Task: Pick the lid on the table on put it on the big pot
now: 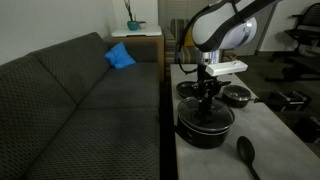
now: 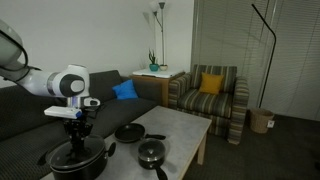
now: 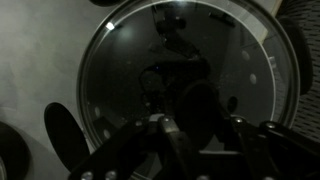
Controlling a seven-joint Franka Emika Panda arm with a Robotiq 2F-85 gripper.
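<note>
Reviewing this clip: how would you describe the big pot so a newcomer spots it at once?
On the long grey table beside the dark sofa, look directly under the gripper. The big pot sits there, black and round, clearly wider and deeper than the flat pan and the small pan farther along.

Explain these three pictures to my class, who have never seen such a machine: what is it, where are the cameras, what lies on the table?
It is a robot arm ending in a gripper, a two-fingered clamp. Two pictures come from cameras standing in the room; the third looks down from the arm's wrist. On the table stand a big pot, two smaller pans and a black spoon. The gripper is at the glass lid over the big pot; it is gripping it, most likely by the handle.
</note>
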